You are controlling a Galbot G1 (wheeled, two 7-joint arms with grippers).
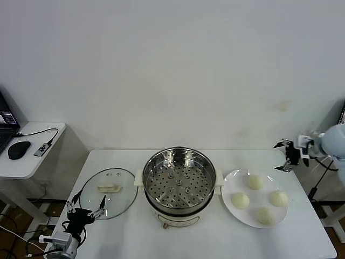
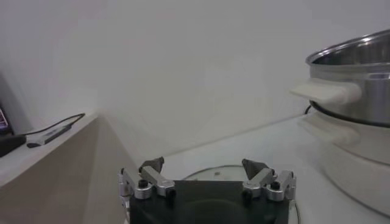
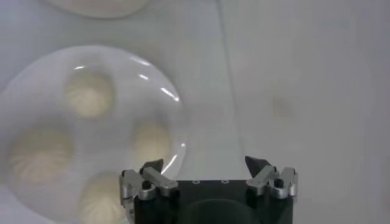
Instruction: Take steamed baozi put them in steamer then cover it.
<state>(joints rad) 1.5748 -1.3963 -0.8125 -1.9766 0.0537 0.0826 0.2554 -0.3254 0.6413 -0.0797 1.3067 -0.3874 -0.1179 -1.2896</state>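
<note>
While the left gripper (image 1: 88,206) gaped empty beside the clear glass cover (image 1: 108,193), the shiny perforated steamer (image 1: 179,186) sat centre; four pleated round steamed baozi (image 1: 240,200) lay on a white plate (image 1: 229,183), and the right gripper (image 1: 287,157) gaped empty beyond.

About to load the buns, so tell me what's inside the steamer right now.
Inside the steamer only its perforated steel tray shows, with no baozi on it. What lies beneath the tray is hidden. All four baozi sit on the white plate.
</note>
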